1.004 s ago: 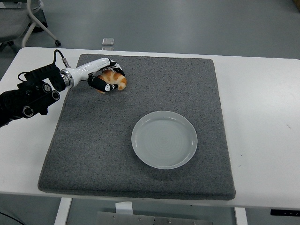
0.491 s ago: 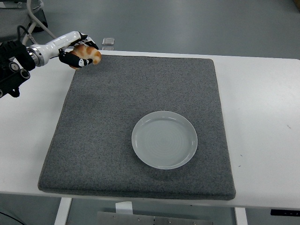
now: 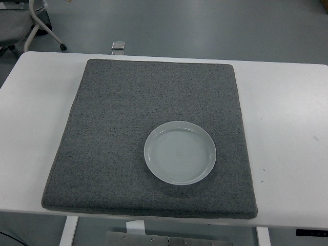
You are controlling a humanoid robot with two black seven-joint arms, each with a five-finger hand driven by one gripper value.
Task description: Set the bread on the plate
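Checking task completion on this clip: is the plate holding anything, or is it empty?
Empty. The plate sits flat on the grey mat with its bare white inside showing; no bread appears anywhere in view.

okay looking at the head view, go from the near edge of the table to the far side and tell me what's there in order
White table's near edge → grey mat, with the empty plate on its nearer half → small silver object at the table's far edge → grey floor. No bread or robot hands in view.

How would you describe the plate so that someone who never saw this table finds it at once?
On the white table lies a large grey mat. The plate sits on the mat, toward its near right part. It is round, pale and glossy with a raised rim, and holds nothing; it is the only thing on the mat.
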